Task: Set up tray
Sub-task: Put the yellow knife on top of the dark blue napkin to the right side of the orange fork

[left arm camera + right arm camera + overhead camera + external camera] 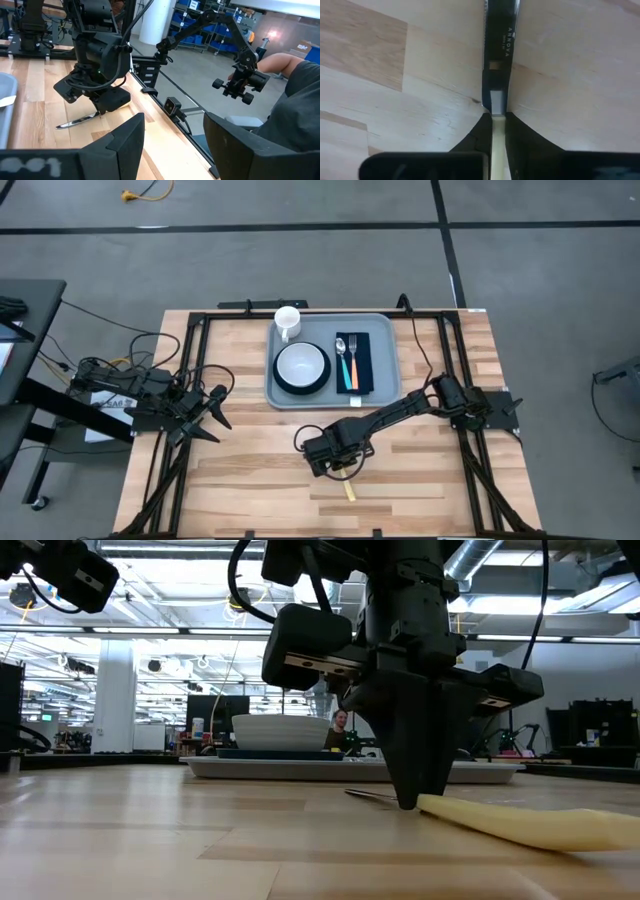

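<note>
A knife with a pale yellow handle [349, 491] lies flat on the wooden table, near the front and middle. Its blade [75, 121] points toward the tray. My right gripper [336, 462] stands over it, pointing steeply down, shut on it. The grey-blue tray [385, 330] sits at the far middle. It carries a white bowl [301, 364] on a dark plate, a white mug [287, 321], and a dark napkin [362, 360] with a fork and a spoon. My left gripper [212, 412] waits open at the table's left. My right gripper pinches the knife between its two fingers where the yellow handle meets the blade [498, 114]. The fingers [412, 790] come from above, pointing steeply down, and lie across the knife. The knife lies flat on the table, handle [520, 825] toward the near edge.
Black frame rails [190, 370] run along the table's left and right sides. Bare wood lies between the tray and the knife. A person [295, 100] sits beyond the table's edge in the left wrist view.
</note>
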